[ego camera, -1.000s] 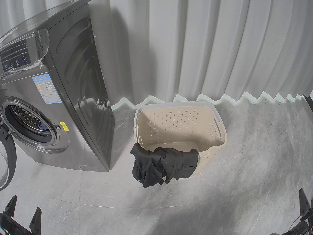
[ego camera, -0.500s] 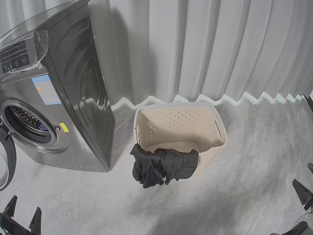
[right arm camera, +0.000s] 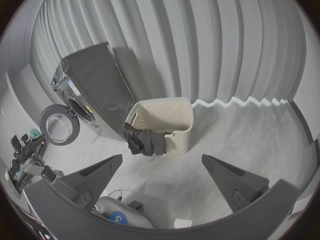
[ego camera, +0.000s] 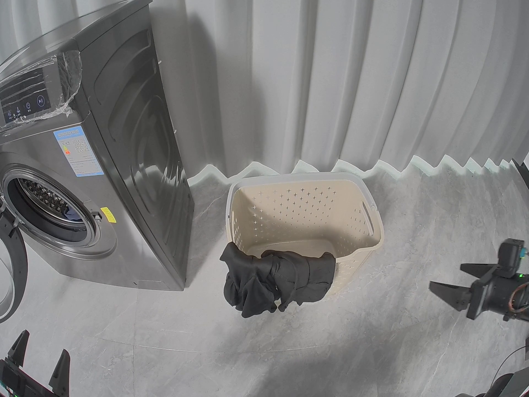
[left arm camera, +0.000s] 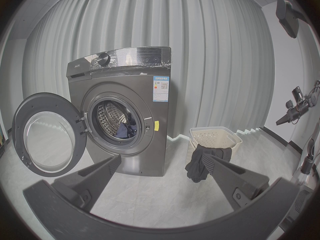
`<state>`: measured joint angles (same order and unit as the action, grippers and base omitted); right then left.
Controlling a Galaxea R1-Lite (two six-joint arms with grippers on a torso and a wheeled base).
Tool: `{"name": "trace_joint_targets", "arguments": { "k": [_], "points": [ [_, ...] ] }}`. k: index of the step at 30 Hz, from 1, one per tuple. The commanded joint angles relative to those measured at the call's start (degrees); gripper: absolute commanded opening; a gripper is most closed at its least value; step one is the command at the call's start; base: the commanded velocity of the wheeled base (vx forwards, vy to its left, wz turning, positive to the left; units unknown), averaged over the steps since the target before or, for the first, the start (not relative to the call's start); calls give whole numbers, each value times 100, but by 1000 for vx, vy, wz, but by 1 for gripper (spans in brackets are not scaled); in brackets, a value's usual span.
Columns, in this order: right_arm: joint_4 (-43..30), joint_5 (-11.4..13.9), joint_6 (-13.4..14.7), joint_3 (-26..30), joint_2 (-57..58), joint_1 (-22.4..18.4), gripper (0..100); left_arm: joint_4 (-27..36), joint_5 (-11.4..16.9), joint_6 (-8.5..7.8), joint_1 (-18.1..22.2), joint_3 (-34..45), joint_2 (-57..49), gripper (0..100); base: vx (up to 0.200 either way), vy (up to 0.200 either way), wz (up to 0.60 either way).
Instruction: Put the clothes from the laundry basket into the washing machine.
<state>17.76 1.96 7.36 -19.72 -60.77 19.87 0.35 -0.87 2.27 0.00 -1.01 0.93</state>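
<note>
At the left, on the grey floor (ego camera: 386, 332), a grey washing machine (ego camera: 132, 155), front face turned toward the near left. Round door (left arm camera: 50, 134) swung wide open on the machine's left side, glass facing out. Inside the drum (left arm camera: 115, 119), a bluish garment (left arm camera: 125, 130) lying low against the opening.

Just right of the machine, a cream laundry basket (ego camera: 358, 227), upright, with perforated walls and a slot handle on its right side. Draped over its near rim, partly inside and partly hanging down the outer wall: dark clothes (ego camera: 275, 282), bunched in folds, well apart from the machine's opening.

Behind it all, a pleated white curtain (ego camera: 330, 73) reaching down to the floor.

Low at the near left corner, the left pincer (ego camera: 43, 345), spread and empty, pointing toward the machine, well apart from the basket. At the right, above the floor, the right pincer (ego camera: 447, 278), tips turned leftward, spread wide with nothing between them, well apart from the basket and the clothes.
</note>
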Motion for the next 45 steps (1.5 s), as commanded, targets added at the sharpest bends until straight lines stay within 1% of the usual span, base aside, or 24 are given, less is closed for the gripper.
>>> {"name": "trace_joint_targets", "arguments": {
  "k": [1,2,5,8,12,13,15,18,21,24,27,29,35,41,45],
  "points": [
    [333,-732,652,-506,-1807,1186,100,0,-1,2,0,84,-84,100,0,0,0],
    [342,-768,670,-682,-2132,1247,100,0,-1,2,0,84,-84,100,0,0,0],
    [412,-926,714,-928,-2536,1256,100,0,-1,2,0,84,-84,100,0,0,0],
    [667,-961,828,-1139,-2985,1256,100,0,-1,2,0,84,-84,100,0,0,0],
    [1142,-1093,978,-1341,-3635,1265,100,0,-1,2,0,84,-84,100,0,0,0],
    [1159,-1102,986,-1341,-3670,1265,100,0,-1,2,0,84,-84,100,0,0,0],
    [1529,-1181,1074,-1297,-4136,1256,100,0,-1,2,0,84,-84,100,0,0,0],
    [1915,-1181,1188,-1350,-4496,1282,100,0,-1,2,0,84,-84,100,0,0,0],
    [2117,-1216,1312,-1464,-4883,1388,100,0,-1,2,0,84,-84,100,0,0,0],
    [2240,-1225,1373,-1561,-5208,1414,100,0,-1,2,0,84,-84,100,0,0,0],
    [2557,-1383,1399,-1807,-5656,1414,100,0,-1,2,0,84,-84,100,0,0,0],
    [2741,-1427,1391,-1965,-5841,1406,100,0,-1,2,0,84,-84,100,0,0,0],
    [2768,-1471,1391,-2361,-6324,1406,100,0,-1,2,0,84,-84,100,0,0,0],
    [2724,-1479,1391,-2870,-6843,1397,100,0,7,2,0,84,-84,100,0,0,0],
    [2724,-1479,1408,-3072,-7133,1414,100,0,7,2,0,84,-84,100,0,0,0]
  ]
}}
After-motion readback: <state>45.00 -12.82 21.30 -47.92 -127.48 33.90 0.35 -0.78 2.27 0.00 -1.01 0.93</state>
